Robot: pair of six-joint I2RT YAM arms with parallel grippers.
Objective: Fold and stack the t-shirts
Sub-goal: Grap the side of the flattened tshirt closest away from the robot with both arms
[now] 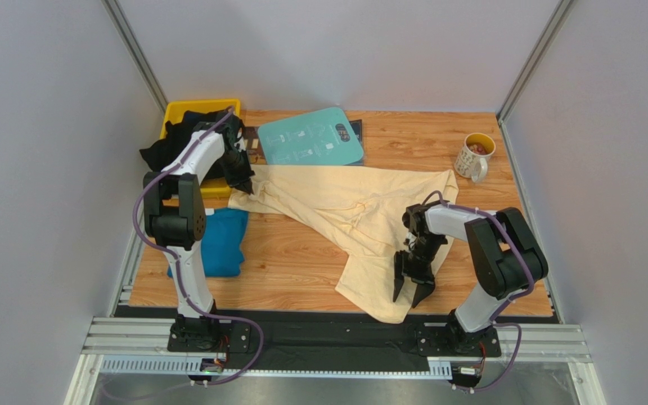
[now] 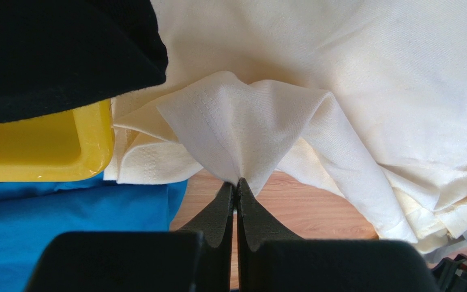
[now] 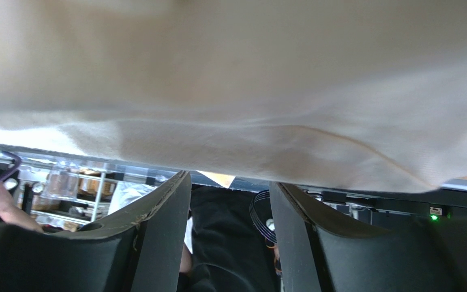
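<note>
The pale cream-yellow t-shirt (image 1: 344, 211) lies spread and rumpled across the middle of the table, its lower end hanging over the near edge. My left gripper (image 1: 243, 183) is shut on a fold of its left corner (image 2: 242, 131), beside the yellow bin. My right gripper (image 1: 412, 287) is open over the shirt's near right part; the cloth (image 3: 236, 91) fills the view just above its fingertips. A teal-blue t-shirt (image 1: 222, 240) lies folded at the left, also in the left wrist view (image 2: 47, 225). Black shirts (image 1: 179, 143) lie in the bin.
A yellow bin (image 1: 185, 110) stands at the back left, its corner in the left wrist view (image 2: 65, 146). A rigid teal board (image 1: 312, 135) lies at the back centre. A mug (image 1: 475, 156) stands at the back right. Grey walls close both sides.
</note>
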